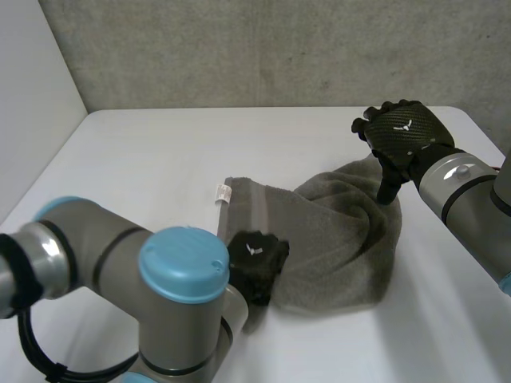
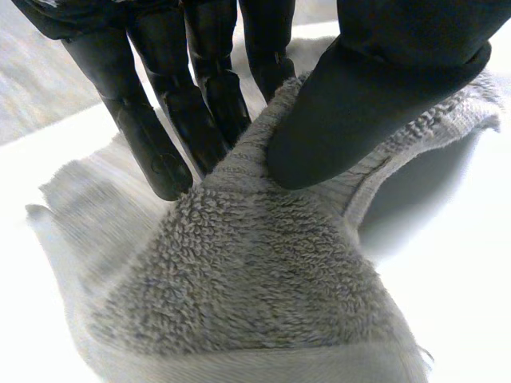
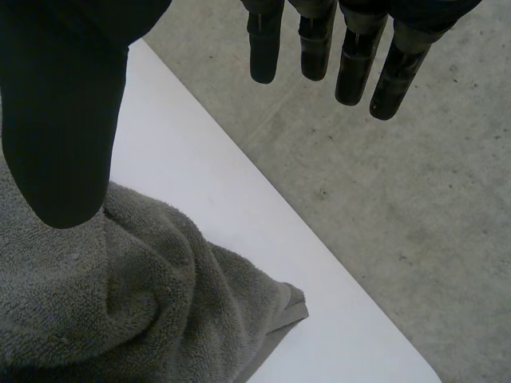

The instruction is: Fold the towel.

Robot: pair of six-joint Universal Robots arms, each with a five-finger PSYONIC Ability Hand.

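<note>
A grey towel (image 1: 335, 231) lies crumpled in a heap on the white table (image 1: 152, 159), with a striped band and a white label (image 1: 223, 193) at its left end. My left hand (image 1: 255, 255) sits on the towel's near left edge. In the left wrist view its thumb (image 2: 375, 96) and fingers (image 2: 200, 104) pinch a raised fold of the towel (image 2: 255, 287) between them. My right hand (image 1: 403, 132) hovers over the towel's far right part, open, with its thumb (image 3: 64, 120) hanging above the towel (image 3: 120, 311) and its fingers (image 3: 319, 40) straight and apart from the cloth.
The table's far edge (image 3: 319, 263) runs close behind the towel's far corner, with a concrete wall (image 3: 399, 175) beyond it. A grey wall (image 1: 263, 48) stands behind the table. My left arm (image 1: 120, 279) covers the near left of the table.
</note>
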